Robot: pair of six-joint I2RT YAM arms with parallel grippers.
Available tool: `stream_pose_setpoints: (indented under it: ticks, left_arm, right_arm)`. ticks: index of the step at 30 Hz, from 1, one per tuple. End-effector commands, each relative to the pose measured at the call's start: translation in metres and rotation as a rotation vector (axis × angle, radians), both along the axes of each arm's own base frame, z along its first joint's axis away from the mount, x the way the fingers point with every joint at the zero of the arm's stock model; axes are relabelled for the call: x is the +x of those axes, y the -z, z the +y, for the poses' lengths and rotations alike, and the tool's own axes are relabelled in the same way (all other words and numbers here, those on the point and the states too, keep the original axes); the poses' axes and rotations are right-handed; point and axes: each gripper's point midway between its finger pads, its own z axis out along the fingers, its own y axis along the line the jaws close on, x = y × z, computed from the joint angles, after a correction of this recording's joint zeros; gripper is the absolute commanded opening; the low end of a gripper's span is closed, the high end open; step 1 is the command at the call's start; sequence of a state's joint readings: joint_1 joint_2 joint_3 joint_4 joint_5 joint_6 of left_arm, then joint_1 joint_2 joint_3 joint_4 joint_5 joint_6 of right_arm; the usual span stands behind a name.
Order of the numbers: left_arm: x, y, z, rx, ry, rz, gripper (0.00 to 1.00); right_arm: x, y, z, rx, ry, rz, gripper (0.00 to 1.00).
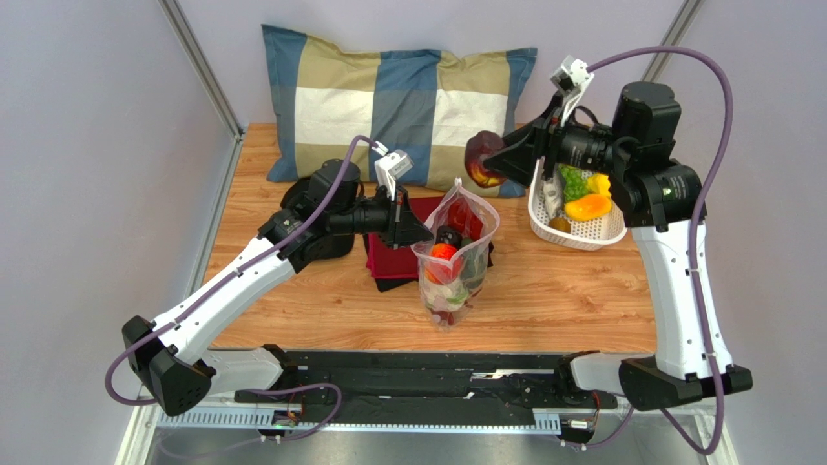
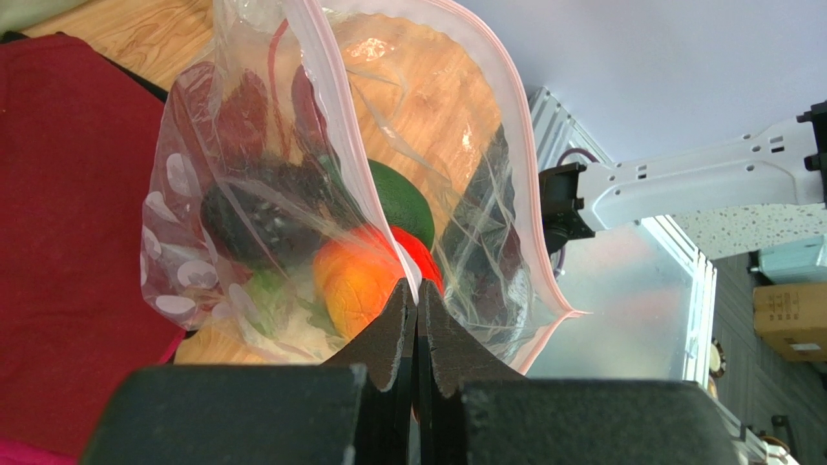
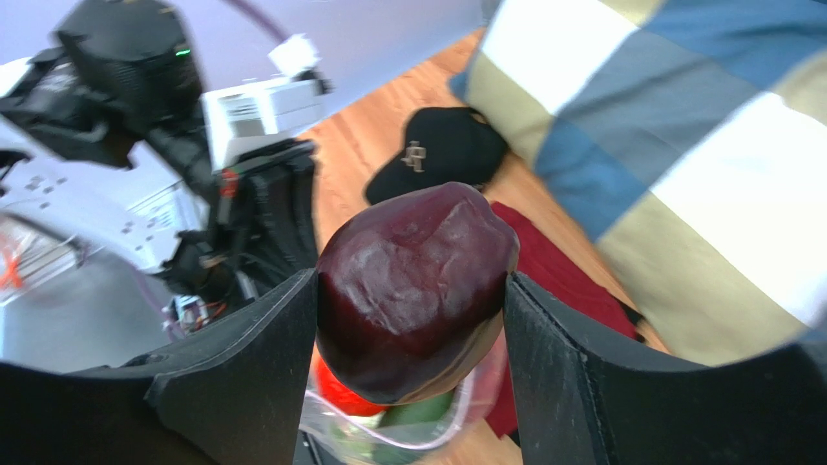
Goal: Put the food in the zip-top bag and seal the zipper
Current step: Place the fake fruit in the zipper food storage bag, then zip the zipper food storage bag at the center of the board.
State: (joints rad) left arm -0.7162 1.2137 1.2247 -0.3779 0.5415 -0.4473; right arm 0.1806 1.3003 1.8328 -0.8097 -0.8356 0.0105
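The clear zip-top bag (image 1: 454, 254) stands open on the table, with red, orange, green and dark food inside (image 2: 369, 262). My left gripper (image 1: 419, 232) is shut on the bag's left rim and holds the mouth open; in the left wrist view (image 2: 417, 295) the pink zipper strip (image 2: 335, 126) runs up from the jaws. My right gripper (image 1: 497, 158) is shut on a dark purple fruit (image 1: 479, 160) held in the air up and to the right of the bag's mouth. In the right wrist view the fruit (image 3: 417, 291) sits between both fingers, with the bag mouth (image 3: 388, 426) below it.
A white perforated basket (image 1: 573, 231) at the right holds green, yellow and orange food (image 1: 586, 194). A folded red cloth (image 1: 398, 257) lies under and behind the bag. A black cap (image 1: 325, 208) and a checked pillow (image 1: 398, 102) lie at the back.
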Motion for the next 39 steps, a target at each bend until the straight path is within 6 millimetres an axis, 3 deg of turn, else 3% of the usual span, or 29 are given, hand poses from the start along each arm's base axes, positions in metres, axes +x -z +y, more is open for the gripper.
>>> stream_pose_setpoints:
  ticks: [1, 6, 11, 13, 14, 15, 19, 22, 23, 28, 34, 36, 39]
  left_arm:
    - [-0.001, -0.026, 0.000, -0.039, 0.019, -0.062, 0.00]
    - [-0.002, -0.032, -0.001, -0.054, 0.025, -0.062, 0.00]
    - [-0.006, -0.034, -0.002, -0.064, 0.040, -0.057, 0.00]
    - [-0.006, -0.034, -0.001, -0.061, 0.039, -0.056, 0.00]
    - [-0.006, -0.035, -0.001, -0.064, 0.038, -0.062, 0.00]
    - [-0.006, -0.034, 0.000, -0.062, 0.036, -0.058, 0.00]
    - [-0.008, -0.034, 0.001, -0.061, 0.039, -0.056, 0.00]
    - [-0.009, -0.034, 0.002, -0.058, 0.040, -0.063, 0.00]
    - [-0.010, -0.034, 0.002, -0.059, 0.044, -0.066, 0.00]
    - [-0.012, -0.032, 0.003, -0.053, 0.058, -0.072, 0.00]
    - [-0.016, -0.034, 0.003, -0.057, 0.088, -0.089, 0.00]
    - [-0.017, -0.034, 0.003, -0.050, 0.094, -0.090, 0.00]
    - [-0.017, -0.031, 0.005, -0.026, 0.100, -0.099, 0.00]
  right_arm:
    - [-0.019, 0.013, 0.030, -0.011, -0.106, 0.017, 0.42]
    - [-0.038, 0.064, 0.049, -0.135, -0.180, 0.071, 0.42]
    - [-0.027, 0.093, 0.054, -0.260, -0.157, 0.050, 0.49]
    - [-0.027, 0.094, 0.055, -0.279, -0.148, 0.046, 0.65]
    - [-0.027, 0.088, 0.055, -0.276, -0.142, 0.038, 0.89]
    - [-0.030, 0.084, 0.055, -0.269, -0.144, 0.035, 0.99]
    - [-0.037, 0.052, 0.050, -0.230, -0.119, -0.007, 1.00]
    - [-0.042, 0.038, 0.039, -0.230, -0.074, -0.056, 0.95]
    - [-0.034, 0.040, 0.029, -0.257, -0.007, -0.068, 0.89]
    - [-0.018, 0.094, -0.001, -0.421, 0.105, 0.024, 0.81]
    - [-0.016, 0.138, -0.004, -0.491, 0.091, 0.137, 0.73]
    - [-0.014, 0.149, -0.005, -0.496, 0.088, 0.189, 0.60]
    - [-0.023, 0.149, 0.002, -0.440, 0.036, 0.260, 0.18]
